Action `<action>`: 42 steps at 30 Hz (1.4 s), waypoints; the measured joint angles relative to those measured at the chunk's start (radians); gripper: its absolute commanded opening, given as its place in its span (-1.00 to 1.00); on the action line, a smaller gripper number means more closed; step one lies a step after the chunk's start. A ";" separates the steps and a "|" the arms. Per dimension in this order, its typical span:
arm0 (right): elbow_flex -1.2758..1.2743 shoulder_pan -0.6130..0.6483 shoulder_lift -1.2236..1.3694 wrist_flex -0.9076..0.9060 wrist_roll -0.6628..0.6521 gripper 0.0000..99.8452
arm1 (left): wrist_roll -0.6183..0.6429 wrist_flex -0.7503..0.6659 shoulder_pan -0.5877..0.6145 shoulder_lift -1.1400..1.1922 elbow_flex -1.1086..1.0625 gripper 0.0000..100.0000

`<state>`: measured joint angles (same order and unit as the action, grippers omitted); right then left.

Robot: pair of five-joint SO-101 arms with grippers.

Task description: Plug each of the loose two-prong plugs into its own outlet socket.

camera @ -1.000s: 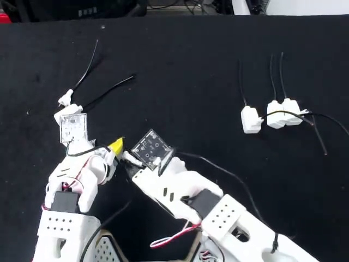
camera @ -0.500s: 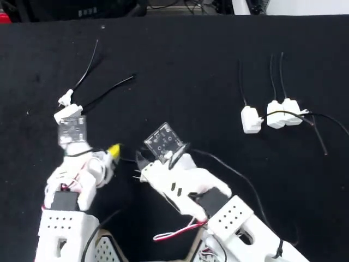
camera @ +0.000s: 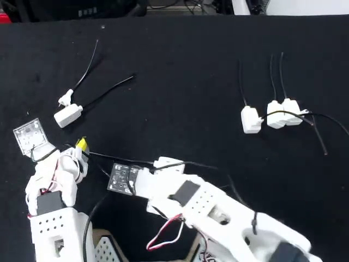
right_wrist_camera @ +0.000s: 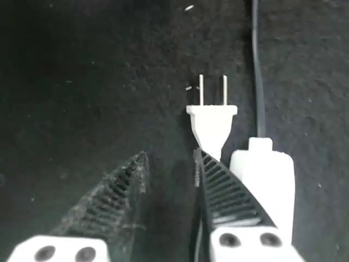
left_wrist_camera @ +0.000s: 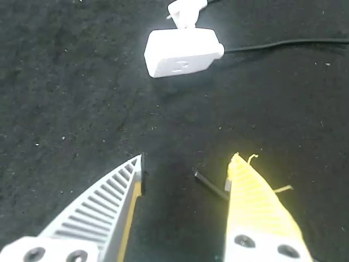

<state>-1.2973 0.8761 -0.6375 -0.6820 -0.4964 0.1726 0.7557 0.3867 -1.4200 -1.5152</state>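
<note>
Left end effector (left_wrist_camera: 188, 158) gapes open, outlet socket (camera: 68, 114) at its eleven o'clock; right end effector (right_wrist_camera: 170, 154) open too, two-prong plug (right_wrist_camera: 211, 123) half-hidden behind its finger.

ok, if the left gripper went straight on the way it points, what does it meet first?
Likely the white socket block, dead ahead of the open left gripper. A black cable end lies beside its yellow finger, just off that line. How high the gripper rides is unclear.
</note>
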 measured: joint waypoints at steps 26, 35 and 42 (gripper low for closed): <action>0.215 -0.021 0.183 -0.011 -0.138 -0.73 | 0.000 0.000 0.002 0.000 0.000 -0.49; 0.255 -0.120 0.359 0.060 -0.233 -0.73 | 0.000 0.005 0.002 0.000 0.000 -0.49; 0.293 -0.126 0.423 0.060 -0.241 -0.74 | 0.000 0.005 0.002 0.000 0.000 -0.49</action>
<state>-1.0042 0.7503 -0.2140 -0.6222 -0.7373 0.1726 0.7603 0.3882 -1.4200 -1.5152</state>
